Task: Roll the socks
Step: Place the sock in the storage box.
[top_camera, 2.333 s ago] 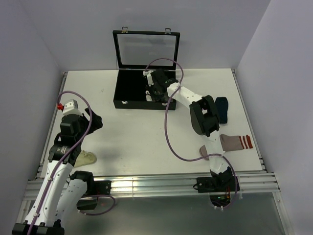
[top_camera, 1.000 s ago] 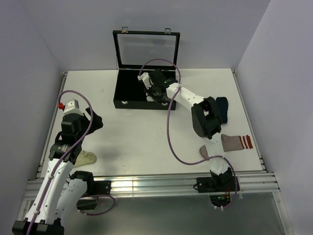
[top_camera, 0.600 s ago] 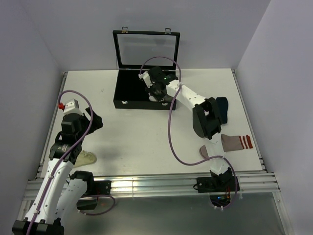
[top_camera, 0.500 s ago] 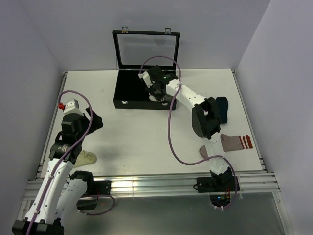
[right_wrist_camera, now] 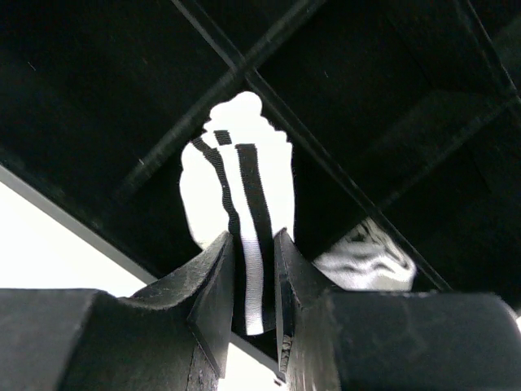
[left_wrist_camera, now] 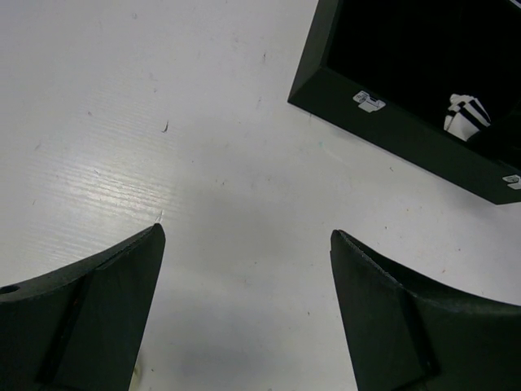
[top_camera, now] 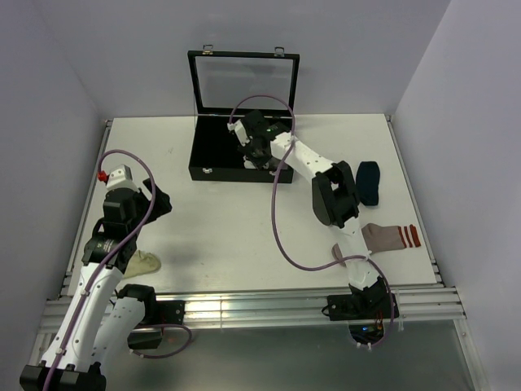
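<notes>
Top external view: counting one open-lidded black case [top_camera: 232, 173] at the far side of the table [top_camera: 220, 220] and three loose socks, with the navy sock [top_camera: 370, 182] and grey sock [top_camera: 391, 236] lying at the right and the cream sock [top_camera: 145, 263] lying at the near left. Leaving the case's inside mostly hidden.

Right wrist view: showing the right gripper [right_wrist_camera: 251, 244] clamping a white sock [right_wrist_camera: 236, 179] with black stripes over the case's dividers, plus one white-and-black bundle [right_wrist_camera: 366, 257] lying in a compartment beside it.

Left wrist view: showing the left gripper [left_wrist_camera: 247, 236] gaping wide over bare table, holding nothing.
</notes>
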Tool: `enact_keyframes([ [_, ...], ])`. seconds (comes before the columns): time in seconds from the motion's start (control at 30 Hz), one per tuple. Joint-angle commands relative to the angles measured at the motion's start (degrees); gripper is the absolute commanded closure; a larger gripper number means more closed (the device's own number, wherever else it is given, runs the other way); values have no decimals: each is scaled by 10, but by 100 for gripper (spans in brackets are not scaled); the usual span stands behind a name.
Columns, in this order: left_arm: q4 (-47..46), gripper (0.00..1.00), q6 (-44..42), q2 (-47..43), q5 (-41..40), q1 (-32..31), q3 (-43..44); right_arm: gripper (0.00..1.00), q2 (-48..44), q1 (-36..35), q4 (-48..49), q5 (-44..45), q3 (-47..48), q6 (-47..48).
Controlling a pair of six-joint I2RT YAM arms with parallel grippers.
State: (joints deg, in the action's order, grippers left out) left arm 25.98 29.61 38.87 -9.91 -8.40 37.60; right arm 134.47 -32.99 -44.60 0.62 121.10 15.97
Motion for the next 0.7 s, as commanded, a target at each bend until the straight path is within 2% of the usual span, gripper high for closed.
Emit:
enact_keyframes([
  [0.0, -15, 12, -4, -1, -7, -3, -3, 100, 16, -11, 37, -47, -15, -33],
  [0.3, -15, 12, -3, -3, -8, -3, -3, 100, 40, -11, 64, -62, -17, -60],
  [0.67, -16, 12, -3, 0, -7, -3, -2, 100, 25, 1, 60, -44, -100, -95],
])
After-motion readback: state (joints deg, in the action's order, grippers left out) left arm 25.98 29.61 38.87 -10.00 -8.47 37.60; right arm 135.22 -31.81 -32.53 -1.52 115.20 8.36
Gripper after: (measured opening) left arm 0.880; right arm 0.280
